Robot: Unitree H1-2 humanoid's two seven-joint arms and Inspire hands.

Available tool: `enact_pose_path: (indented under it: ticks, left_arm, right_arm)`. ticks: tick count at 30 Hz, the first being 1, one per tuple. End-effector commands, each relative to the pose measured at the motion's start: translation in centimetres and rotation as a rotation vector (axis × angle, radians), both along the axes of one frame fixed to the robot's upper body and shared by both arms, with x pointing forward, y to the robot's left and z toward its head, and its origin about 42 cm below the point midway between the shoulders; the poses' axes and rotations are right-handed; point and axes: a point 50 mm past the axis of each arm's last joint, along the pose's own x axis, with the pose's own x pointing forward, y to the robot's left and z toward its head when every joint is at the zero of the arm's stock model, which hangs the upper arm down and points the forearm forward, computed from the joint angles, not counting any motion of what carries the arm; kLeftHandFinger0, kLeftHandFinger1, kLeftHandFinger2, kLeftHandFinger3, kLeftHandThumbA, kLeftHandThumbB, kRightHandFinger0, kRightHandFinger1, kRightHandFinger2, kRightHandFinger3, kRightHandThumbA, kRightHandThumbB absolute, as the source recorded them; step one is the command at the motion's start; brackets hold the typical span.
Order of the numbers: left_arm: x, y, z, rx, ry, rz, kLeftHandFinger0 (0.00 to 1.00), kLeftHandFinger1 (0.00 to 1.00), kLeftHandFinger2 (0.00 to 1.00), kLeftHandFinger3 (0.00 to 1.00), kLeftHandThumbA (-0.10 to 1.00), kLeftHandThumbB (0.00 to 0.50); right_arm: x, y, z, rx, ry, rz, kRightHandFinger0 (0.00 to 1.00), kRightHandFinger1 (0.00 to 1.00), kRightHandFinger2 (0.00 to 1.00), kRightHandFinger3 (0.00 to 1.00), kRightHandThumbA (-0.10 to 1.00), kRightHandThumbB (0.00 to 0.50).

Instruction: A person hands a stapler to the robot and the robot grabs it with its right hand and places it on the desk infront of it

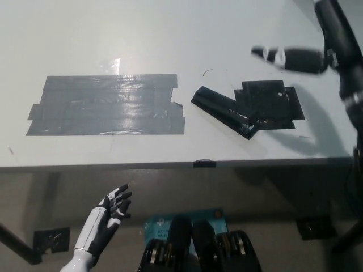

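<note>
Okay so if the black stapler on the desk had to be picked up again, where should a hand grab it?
Probably around the middle of the stapler, from above. It lies flat and slanted, so fingers should close across its narrow width; its near end rests against the black tape patch.

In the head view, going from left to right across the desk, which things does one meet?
Grey tape patch → stapler → black tape patch → right hand, raised above the desk. The left hand rests below the desk edge, at lower left.
</note>
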Motion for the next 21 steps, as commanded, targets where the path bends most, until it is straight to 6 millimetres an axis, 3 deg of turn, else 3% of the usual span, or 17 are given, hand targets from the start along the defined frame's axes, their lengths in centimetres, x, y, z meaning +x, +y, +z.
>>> enact_pose_path:
  ticks: [1, 4, 6, 8, 9, 11, 12, 13, 15, 21]
  left_arm:
    - [-0.1, 0.2, 0.8, -0.048, -0.046, -0.015, 0.78, 0.88, 0.91, 0.95, 1.00, 0.439]
    - [-0.2, 0.1, 0.6, -0.071, -0.039, -0.015, 0.85, 0.94, 0.96, 1.00, 1.00, 0.436]
    - [-0.1, 0.1, 0.7, -0.092, -0.043, -0.013, 0.94, 1.00, 1.00, 1.00, 1.00, 0.465]
    - [-0.6, 0.2, 0.4, -0.099, -0.039, -0.009, 0.97, 1.00, 1.00, 1.00, 1.00, 0.488]
    - [-1.6, 0.3, 0.0, -0.096, -0.030, -0.012, 1.00, 1.00, 1.00, 1.00, 1.00, 0.499]
    - [-2.0, 0.4, -0.2, -0.094, -0.030, -0.014, 1.00, 1.00, 1.00, 1.00, 1.00, 0.500]
    - [-2.6, 0.4, -0.4, -0.093, -0.032, -0.019, 1.00, 1.00, 1.00, 1.00, 1.00, 0.500]
    - [-2.8, 0.4, -0.6, -0.089, -0.033, -0.020, 1.00, 1.00, 1.00, 1.00, 1.00, 0.500]
    - [-3.2, 0.2, -1.0, -0.095, -0.026, -0.019, 1.00, 1.00, 1.00, 1.00, 1.00, 0.500]
    - [-4.2, 0.3, -1.5, -0.110, -0.017, -0.016, 1.00, 1.00, 1.00, 1.00, 1.00, 0.500]
  right_arm:
    - [-10.7, 0.1, -2.1, 0.183, -0.080, 0.113, 1.00, 1.00, 1.00, 1.00, 1.00, 0.413]
    - [-12.7, 0.9, -6.5, 0.241, 0.043, 0.108, 1.00, 1.00, 1.00, 1.00, 1.00, 0.376]
    - [-13.0, 1.5, -9.6, 0.297, 0.142, 0.130, 1.00, 1.00, 1.00, 1.00, 1.00, 0.334]
    - [-13.5, 1.7, -11.8, 0.340, 0.215, 0.137, 1.00, 1.00, 1.00, 1.00, 1.00, 0.316]
    - [-14.3, 2.1, -14.3, 0.383, 0.276, 0.122, 1.00, 1.00, 1.00, 1.00, 1.00, 0.279]
    - [-14.8, 2.3, -16.7, 0.397, 0.324, 0.091, 1.00, 1.00, 1.00, 1.00, 1.00, 0.246]
    - [-15.7, 2.5, -20.6, 0.395, 0.409, 0.048, 1.00, 1.00, 1.00, 1.00, 1.00, 0.211]
    - [-15.8, 2.4, -22.6, 0.390, 0.459, 0.026, 1.00, 1.00, 1.00, 1.00, 0.99, 0.189]
    - [-16.2, 2.0, -25.0, 0.410, 0.535, -0.004, 1.00, 1.00, 1.00, 1.00, 0.98, 0.203]
    - [-16.3, 2.0, -27.3, 0.415, 0.596, -0.028, 1.00, 1.00, 1.00, 1.00, 1.00, 0.208]
